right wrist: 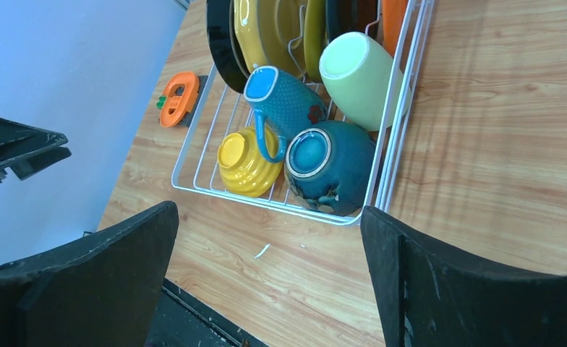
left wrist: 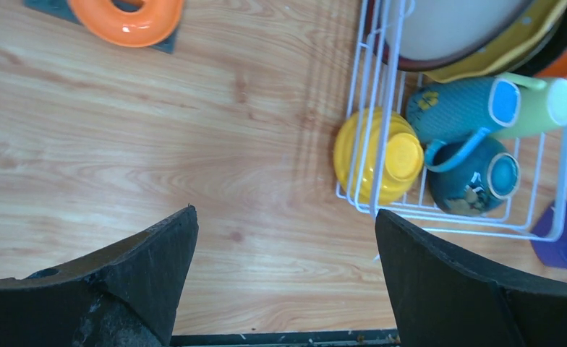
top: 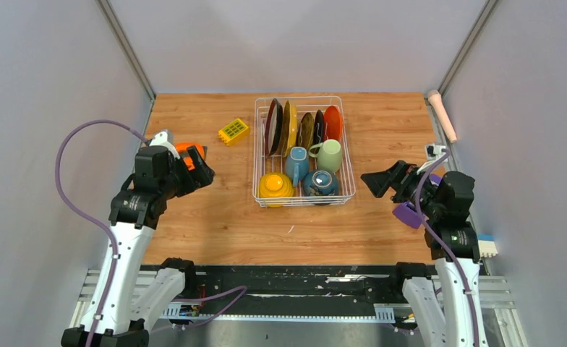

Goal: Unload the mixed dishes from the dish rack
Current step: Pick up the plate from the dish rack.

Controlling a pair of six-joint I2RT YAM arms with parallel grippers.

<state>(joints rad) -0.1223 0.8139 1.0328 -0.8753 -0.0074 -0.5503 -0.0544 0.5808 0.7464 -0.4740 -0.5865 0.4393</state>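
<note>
- The dish rack (top: pixel 256 155) is sitting in the middle of the wooden table (top: pixel 215 217), toward the far side.
- In the top view, the left gripper (top: pixel 202 172) is hanging at the rack's 9 o'clock, well apart from it. Its fingers are spreading wide and holding nothing.
- The right gripper (top: pixel 371 181) is hanging near the rack's 3 o'clock side. Its fingers are spreading wide too, and holding nothing.
- The rack is white wire and shaped like a box.
- Plates are standing on edge at its 12 o'clock end: a dark brown plate (top: pixel 273 127), a yellow plate (top: pixel 289 126) and an orange plate (top: pixel 333 123).
- A blue mug (top: pixel 296 165) and a pale green mug (top: pixel 329 155) are standing upside down in the middle.
- A yellow bowl (top: pixel 275 186) and a dark bowl (top: pixel 320 183) are resting at the 6 o'clock end, with their bottom rings showing.
- A small yellow brick (top: pixel 233 131) is lying at the rack's 10 o'clock.
- An orange ring-shaped gadget (left wrist: pixel 125 18) is lying on the table near the left gripper.
</note>
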